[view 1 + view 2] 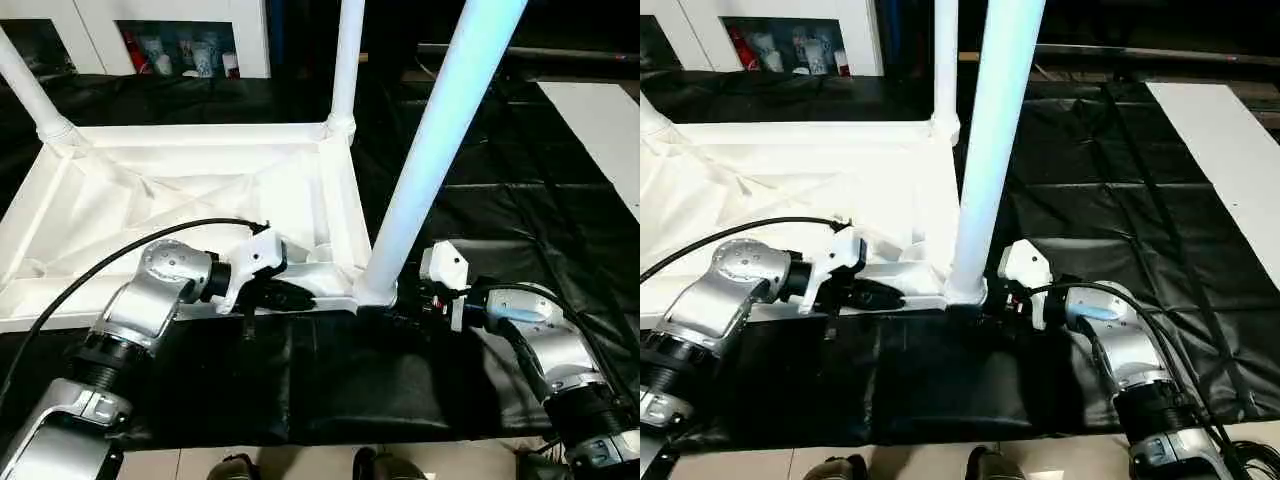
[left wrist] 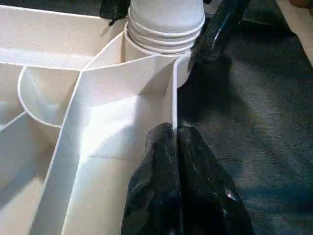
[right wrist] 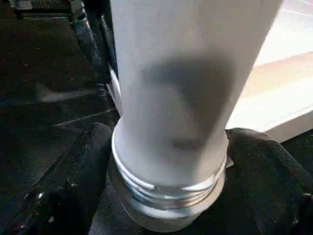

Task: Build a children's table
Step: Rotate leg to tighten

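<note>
The white tabletop (image 1: 200,190) lies upside down on a black mat, ribbed underside up. Three white legs stand in its corner sockets: far left (image 1: 25,85), far right (image 1: 347,60) and near right (image 1: 430,150). My left gripper (image 1: 290,297) is shut on the tabletop's thin front rim (image 2: 174,98), a little left of the near right socket (image 2: 166,29). My right gripper (image 1: 395,300) stands open at the foot of the near right leg (image 3: 190,73), one black finger (image 3: 73,171) on each side of the leg's base.
A white cabinet with glass doors (image 1: 180,40) stands at the back. A flat white board (image 1: 600,130) lies on the mat at the far right. The black mat (image 1: 330,380) ends near my feet, where a strip of light floor (image 1: 300,462) begins.
</note>
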